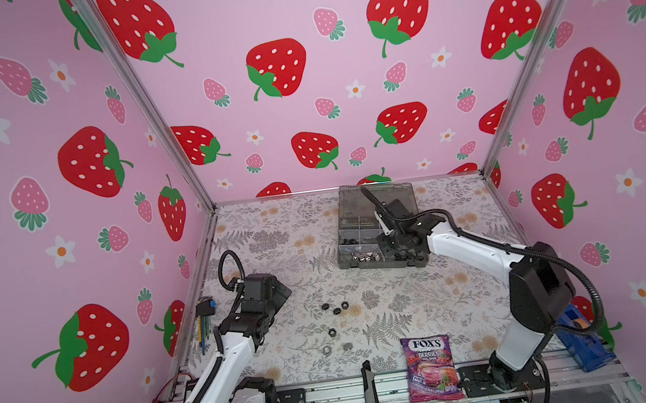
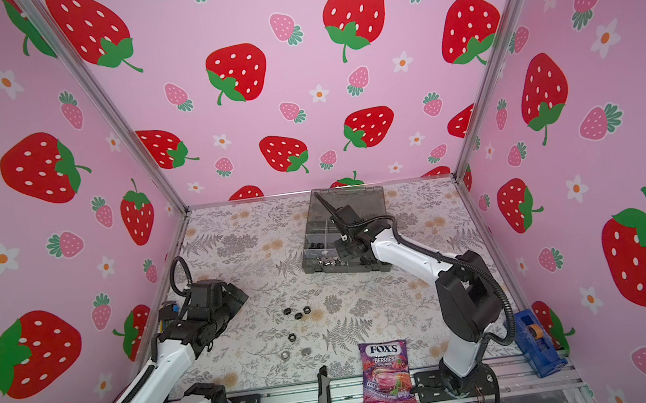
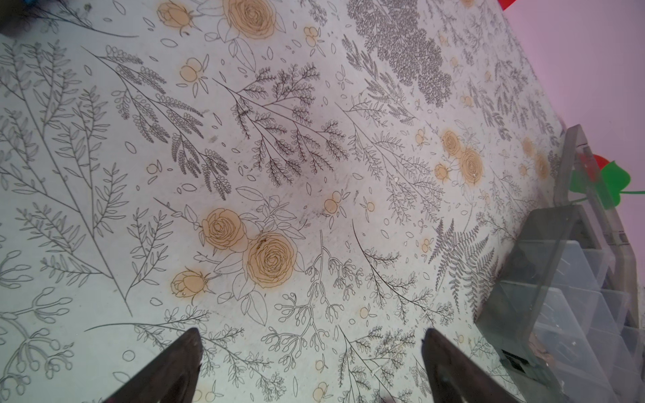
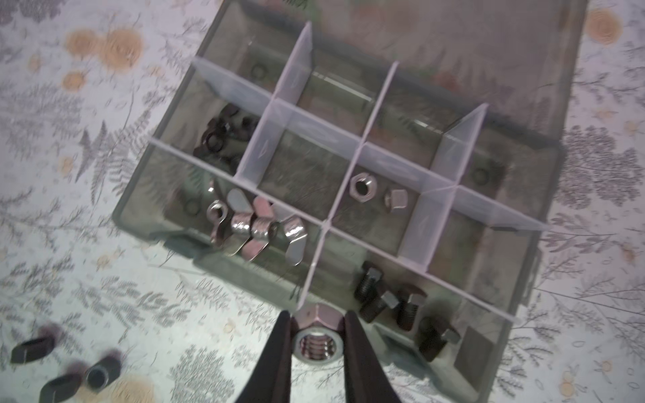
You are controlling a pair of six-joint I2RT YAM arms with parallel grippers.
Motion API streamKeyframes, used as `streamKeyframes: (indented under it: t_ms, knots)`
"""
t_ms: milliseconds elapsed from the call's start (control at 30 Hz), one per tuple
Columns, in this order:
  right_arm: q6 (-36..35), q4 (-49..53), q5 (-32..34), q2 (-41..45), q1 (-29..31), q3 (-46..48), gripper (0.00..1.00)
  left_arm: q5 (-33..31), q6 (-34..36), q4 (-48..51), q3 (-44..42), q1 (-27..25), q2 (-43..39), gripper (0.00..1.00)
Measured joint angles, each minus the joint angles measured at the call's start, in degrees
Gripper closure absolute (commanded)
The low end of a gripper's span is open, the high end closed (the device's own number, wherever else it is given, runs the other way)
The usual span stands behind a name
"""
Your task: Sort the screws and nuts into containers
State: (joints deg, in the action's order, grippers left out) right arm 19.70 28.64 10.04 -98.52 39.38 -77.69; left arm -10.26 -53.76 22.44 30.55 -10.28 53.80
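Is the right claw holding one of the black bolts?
No, the right gripper pinches a silver nut; the black bolts lie in the box.

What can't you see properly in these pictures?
- Right hand's silver nut: hidden in both top views by the hand itself.
- Left hand: the left wrist view's edge cuts off all but the fingertips.
- Loose nuts: too small in top views to tell kinds.
- Organiser box: right arm covers some compartments in top views.

left arm (image 1: 230,348): folded low | left gripper (image 3: 310,336): i see jaws wide apart | right arm (image 1: 470,251): stretched forward | right gripper (image 4: 317,315): i see it pinching a silver nut (image 4: 316,343)
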Motion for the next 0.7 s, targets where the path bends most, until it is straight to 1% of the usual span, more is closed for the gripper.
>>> streamKeyframes:
  t_ms: [133,300,600,700]
  knots:
    - [-0.04,-2.36,-0.11,-1.68,-3.56,-1.01,1.0,1.4,0.46,-1.36,0.04,-0.09,0.68,0.01]
    - [-0.37,-3.43,-0.57,-6.45,-5.79,-2.91,1.0,3.08,0.87,-3.3,0.04,-0.68,1.73,0.01]
    - [-1.7,-4.72,-2.12,-12.52,-6.27,-5.22,1.0,4.35,0.98,-4.74,0.04,-1.9,2.89,0.0]
    - [-2.01,-5.03,-2.32,-13.88,-6.27,-5.64,0.97,4.46,1.01,-4.79,0.04,-2.03,2.91,0.0]
